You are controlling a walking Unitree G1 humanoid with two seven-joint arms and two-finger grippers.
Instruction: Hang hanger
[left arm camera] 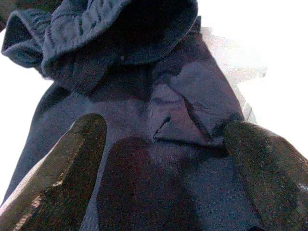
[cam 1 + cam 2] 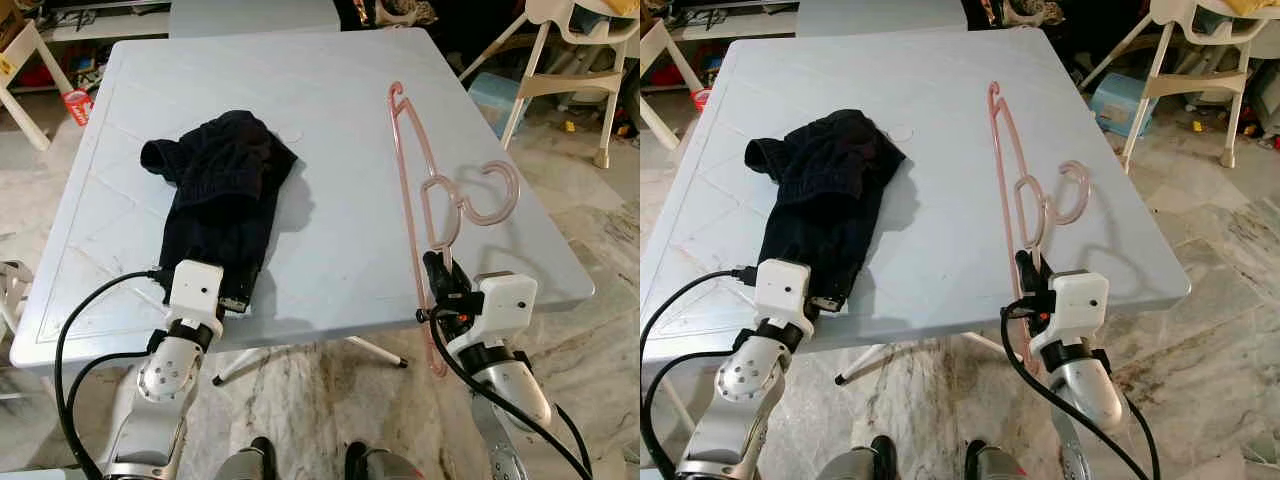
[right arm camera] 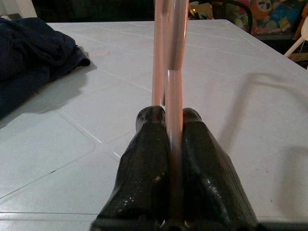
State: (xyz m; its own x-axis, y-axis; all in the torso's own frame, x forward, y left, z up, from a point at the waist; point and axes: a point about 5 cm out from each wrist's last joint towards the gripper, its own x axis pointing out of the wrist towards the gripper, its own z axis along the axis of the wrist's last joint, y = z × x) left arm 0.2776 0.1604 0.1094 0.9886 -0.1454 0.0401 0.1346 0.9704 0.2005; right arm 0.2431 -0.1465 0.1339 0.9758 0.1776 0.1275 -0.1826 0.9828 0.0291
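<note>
A clear pink plastic hanger (image 2: pixel 412 190) is held up over the right side of the white table (image 2: pixel 340 90), its hook curling to the right. My right gripper (image 2: pixel 437 272) is shut on the hanger (image 3: pixel 169 72) near the table's front edge, fingers (image 3: pixel 144 163) pressed against its bar. A dark navy garment (image 2: pixel 220 190) lies crumpled on the table's left half. My left gripper (image 1: pixel 166 144) hovers open over the near end of the garment (image 1: pixel 144 86), one finger on each side of a fold.
A white high chair (image 2: pixel 575 70) and a light blue box (image 2: pixel 495 95) stand on the marble floor beyond the table's right edge. A white chair leg (image 2: pixel 25 90) and a red box (image 2: pixel 78 105) are at the far left.
</note>
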